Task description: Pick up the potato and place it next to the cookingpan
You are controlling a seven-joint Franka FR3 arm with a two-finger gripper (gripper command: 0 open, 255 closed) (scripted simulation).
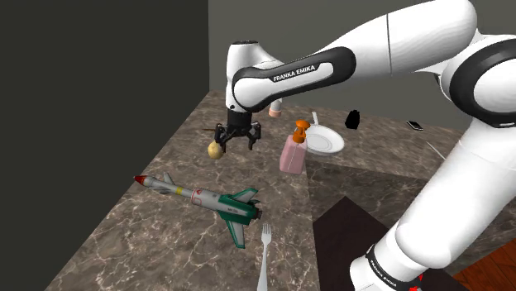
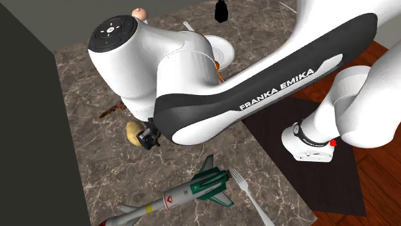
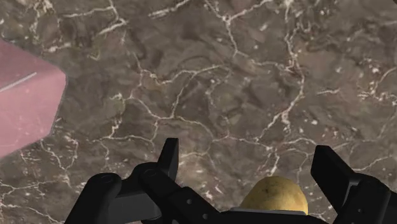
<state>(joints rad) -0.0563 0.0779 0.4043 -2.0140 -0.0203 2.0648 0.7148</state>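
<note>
the black claw [image 1: 237,142] hangs released, fingers spread wide, low over the marble counter [image 1: 149,240]. the potato [image 1: 215,150] lies on the stone just beside it; the wrist view shows it between the fingers, touching neither. a pink bottle [image 1: 292,154] stands to the shoulder view's right.

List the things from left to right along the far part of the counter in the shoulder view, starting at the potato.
Yellowish-brown potato → pink soap bottle with orange pump → white round pan → small black object → flat dark phone.
</note>
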